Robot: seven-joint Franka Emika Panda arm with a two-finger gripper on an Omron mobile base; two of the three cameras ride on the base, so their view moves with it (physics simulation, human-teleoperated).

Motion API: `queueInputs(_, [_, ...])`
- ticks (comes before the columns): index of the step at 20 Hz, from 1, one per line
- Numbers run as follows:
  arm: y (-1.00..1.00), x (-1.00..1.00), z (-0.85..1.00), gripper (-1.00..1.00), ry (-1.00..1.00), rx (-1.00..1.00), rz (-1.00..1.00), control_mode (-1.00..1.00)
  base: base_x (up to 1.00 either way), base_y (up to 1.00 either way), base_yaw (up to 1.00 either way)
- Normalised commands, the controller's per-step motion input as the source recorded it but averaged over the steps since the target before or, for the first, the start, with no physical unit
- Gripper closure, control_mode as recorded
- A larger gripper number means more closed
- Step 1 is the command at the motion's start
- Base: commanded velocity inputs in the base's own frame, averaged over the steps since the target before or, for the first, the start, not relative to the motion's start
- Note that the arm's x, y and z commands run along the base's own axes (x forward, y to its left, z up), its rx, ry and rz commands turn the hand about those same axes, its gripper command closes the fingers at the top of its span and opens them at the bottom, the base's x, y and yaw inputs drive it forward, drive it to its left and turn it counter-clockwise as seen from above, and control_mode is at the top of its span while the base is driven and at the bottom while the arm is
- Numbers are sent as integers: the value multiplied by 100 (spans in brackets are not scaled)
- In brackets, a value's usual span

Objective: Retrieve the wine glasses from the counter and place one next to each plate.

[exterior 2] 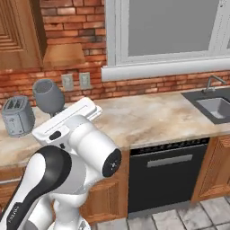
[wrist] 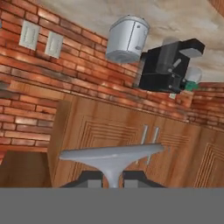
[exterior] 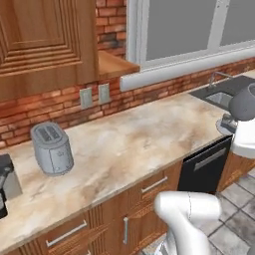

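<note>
While our gripper clamps the wine glass by its stem, we hold it aloft | counter lies below | toaster beyond the foot

The white arm rose from the base with its elbow bent forward; its dark-jointed forearm lay roughly level above the cabinet fronts; the wrist was turned so that the hand pointed sideways and upward; the gripper stood nearly closed, its two dark fingers pressed on either side of the thin stem of a wine glass; the glass was carried clear of any surface, foot down, bowl up.
</note>
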Motion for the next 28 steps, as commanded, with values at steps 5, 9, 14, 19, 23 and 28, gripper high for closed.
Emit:
queueInputs(5, [0,0,0,100,0,0,0,100,3,-12,-80])
queueInputs(9, [0,0,0,100,0,0,0,100,3,-5,-85])
queueInputs(14, [0,0,0,100,0,0,0,100,2,-7,-82])
queueInputs(19, [0,0,0,100,0,0,0,100,0,0,-72])
queueInputs(23, [0,0,0,100,0,0,0,100,-3,0,-68])
queueInputs(28, [0,0,0,100,0,0,0,100,-2,0,-65])
